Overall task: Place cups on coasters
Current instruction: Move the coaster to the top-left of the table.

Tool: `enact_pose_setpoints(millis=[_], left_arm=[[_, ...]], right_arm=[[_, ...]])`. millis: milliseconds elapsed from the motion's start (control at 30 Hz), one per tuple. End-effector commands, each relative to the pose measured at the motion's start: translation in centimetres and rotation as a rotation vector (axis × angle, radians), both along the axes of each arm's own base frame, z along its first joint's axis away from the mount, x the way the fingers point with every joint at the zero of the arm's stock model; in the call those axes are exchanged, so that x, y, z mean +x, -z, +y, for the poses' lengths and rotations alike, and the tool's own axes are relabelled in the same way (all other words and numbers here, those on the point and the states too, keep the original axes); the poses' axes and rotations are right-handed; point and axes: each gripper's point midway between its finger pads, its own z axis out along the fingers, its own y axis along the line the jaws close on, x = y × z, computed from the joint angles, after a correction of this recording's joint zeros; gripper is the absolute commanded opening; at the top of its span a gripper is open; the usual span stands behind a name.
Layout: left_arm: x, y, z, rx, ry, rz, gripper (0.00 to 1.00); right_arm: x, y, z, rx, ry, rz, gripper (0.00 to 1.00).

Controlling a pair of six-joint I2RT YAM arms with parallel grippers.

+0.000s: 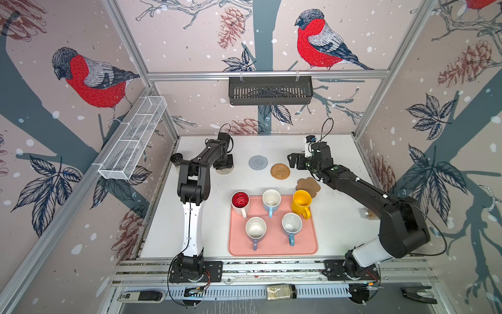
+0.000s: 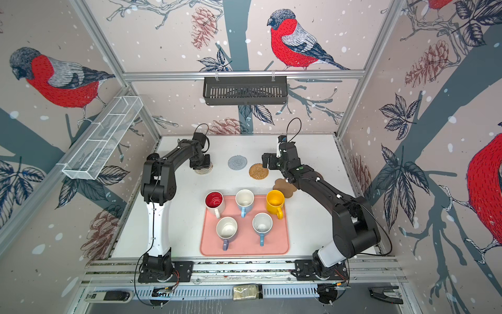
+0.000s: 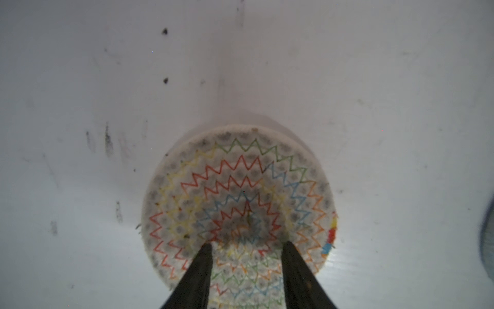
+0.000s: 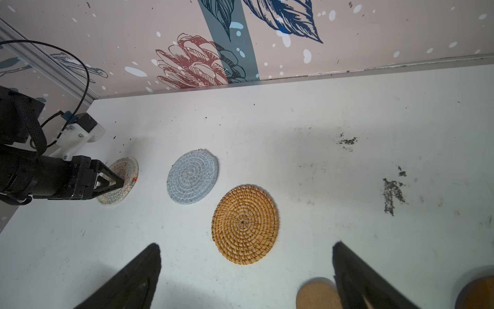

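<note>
— Well, where are the cups?

— All five stand upright on the pink tray. The red-lined white mug, a light blue mug and the yellow mug are along its far edge. The lavender mug and the second blue mug are nearer its front. None is on a coaster.

— How would they handle?

— Glazed ceramic, I'd judge: stiff, fairly heavy, slick, liable to chip. The rim and wall look the surest hold; the handles point toward the tray's front.

— The coasters?

— All beyond the tray's far edge: the beige woven coaster, the grey-blue coaster, the rattan coaster, and the cork flower coaster closest to the tray.

— The grippers?

— The left gripper is partly spread and empty, tips at the beige one. The right gripper is spread wide and empty, by the rattan one.

— The surroundings?

— A white, scuffed counter with bird-print walls close on three sides.
</note>
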Motion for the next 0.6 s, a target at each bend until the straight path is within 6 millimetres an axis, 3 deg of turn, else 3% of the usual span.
enact_pose_setpoints(millis=[0,133,267,433,567], left_arm=[[-0.6,1.6,0.0,0.009,0.021,0.058,0.43],[-0.2,0.9,0.1,0.019,0.027,0.042,0.46],[0.0,-0.9,-0.4,-0.009,0.054,-0.004,0.62],[0.2,-4.1,-1.1,-0.037,0.091,-0.059,0.75],[0.2,-7.5,-2.7,-0.015,0.163,-0.131,0.79]], right_arm=[[0.2,-0.1,0.6,0.015,-0.017,0.005,1.0],[0.3,0.3,0.7,0.009,-0.02,0.014,1.0],[0.1,0.2,1.1,0.017,-0.033,0.022,1.0],[0.1,-0.2,1.5,0.01,-0.037,0.034,0.99],[0.2,-1.0,1.4,0.011,-0.028,0.034,1.0]])
